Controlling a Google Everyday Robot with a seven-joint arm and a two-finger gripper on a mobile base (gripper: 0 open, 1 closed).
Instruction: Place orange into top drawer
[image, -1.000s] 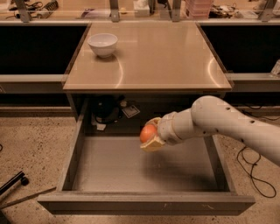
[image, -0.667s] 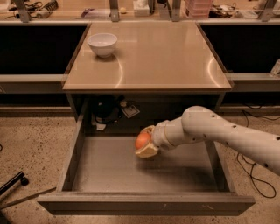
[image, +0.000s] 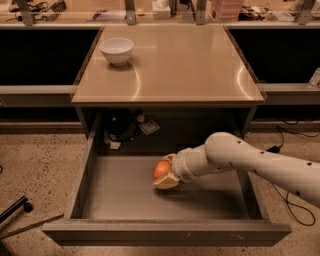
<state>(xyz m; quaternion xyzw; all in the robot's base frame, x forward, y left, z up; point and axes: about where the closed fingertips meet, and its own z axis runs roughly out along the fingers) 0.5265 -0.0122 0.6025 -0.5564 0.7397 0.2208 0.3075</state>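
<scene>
The top drawer (image: 125, 200) is pulled open below the tan tabletop, its grey flat bottom in full view. My gripper (image: 165, 172) reaches in from the right on a white arm and is shut on the orange (image: 161, 169). It holds the orange low inside the drawer, near the middle, just above or on the drawer bottom; I cannot tell which. The fingers (image: 167, 182) wrap the fruit from behind and below.
A white bowl (image: 117, 50) stands at the back left of the tan tabletop (image: 190, 70). Dark objects and a tag (image: 149, 127) lie in the cabinet behind the drawer. Cables trail on the floor at right (image: 295, 210).
My gripper with the orange has moved left and down, deeper into the drawer toward its bottom.
</scene>
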